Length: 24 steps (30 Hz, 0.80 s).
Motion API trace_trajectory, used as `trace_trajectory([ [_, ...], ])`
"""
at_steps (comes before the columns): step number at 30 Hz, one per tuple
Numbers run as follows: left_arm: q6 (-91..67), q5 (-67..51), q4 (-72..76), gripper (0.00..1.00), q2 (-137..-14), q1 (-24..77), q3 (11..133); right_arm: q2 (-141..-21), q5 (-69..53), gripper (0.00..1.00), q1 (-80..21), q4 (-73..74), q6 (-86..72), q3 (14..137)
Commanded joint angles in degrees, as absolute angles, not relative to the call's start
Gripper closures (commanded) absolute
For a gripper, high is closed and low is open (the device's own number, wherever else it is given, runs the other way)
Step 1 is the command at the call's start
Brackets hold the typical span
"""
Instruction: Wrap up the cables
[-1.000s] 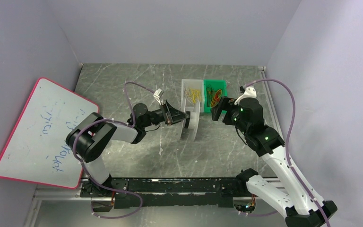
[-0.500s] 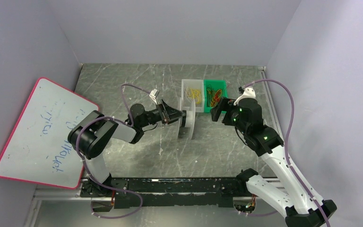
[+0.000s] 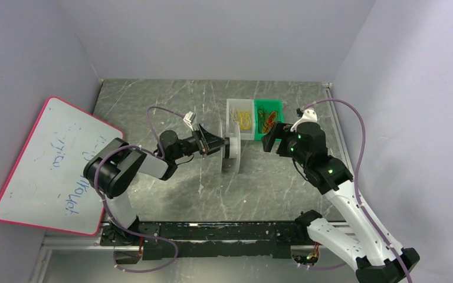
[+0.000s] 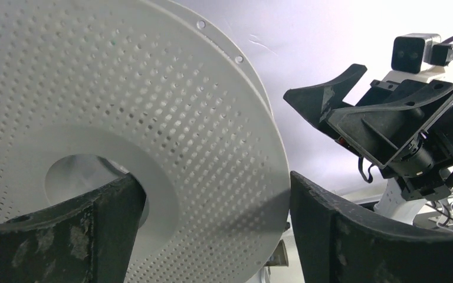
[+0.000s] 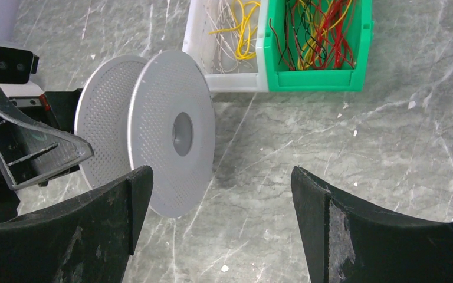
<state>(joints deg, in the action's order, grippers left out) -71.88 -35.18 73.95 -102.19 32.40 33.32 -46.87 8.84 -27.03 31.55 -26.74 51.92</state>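
Note:
A big white perforated spool [image 3: 235, 156] stands upright on its rims in the middle of the table; it fills much of the left wrist view [image 4: 153, 106]. My left gripper [image 3: 217, 143] is open, close against the spool's left flange, one finger over the hub hole and the other at the rim [image 4: 212, 230]. I cannot tell if it touches. The cables lie in two bins behind: yellow ones [image 5: 245, 23] in the white bin [image 3: 233, 106], red and orange ones [image 5: 315, 29] in the green bin [image 3: 278, 109]. My right gripper [image 3: 269, 137] hangs open right of the spool, over bare table [image 5: 221, 230].
A pink-framed whiteboard [image 3: 53, 165] leans against the left wall. Grey walls close in the table at left, back and right. The black rail [image 3: 212, 233] with the arm bases runs along the near edge. Mauve hoses loop from both arms.
The spool has swung from tilted to upright and sits slightly further left. My left gripper has pulled back a little to the left and its jaws have widened slightly. The right arm has barely moved.

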Motion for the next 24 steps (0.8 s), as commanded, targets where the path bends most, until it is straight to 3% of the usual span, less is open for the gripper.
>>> trace_trajectory([
  [1, -72.36, -35.99, 83.29, 0.03, -101.07, 31.23, 32.12, -47.16, 7.95, 0.09, -26.98, 30.68, -25.97, 51.59],
  [24, -70.26, -35.71, 79.89, 0.01, -98.77, 29.79, 30.23, -47.62, 8.15, 0.09, -26.95, 30.64, -25.30, 52.21],
])
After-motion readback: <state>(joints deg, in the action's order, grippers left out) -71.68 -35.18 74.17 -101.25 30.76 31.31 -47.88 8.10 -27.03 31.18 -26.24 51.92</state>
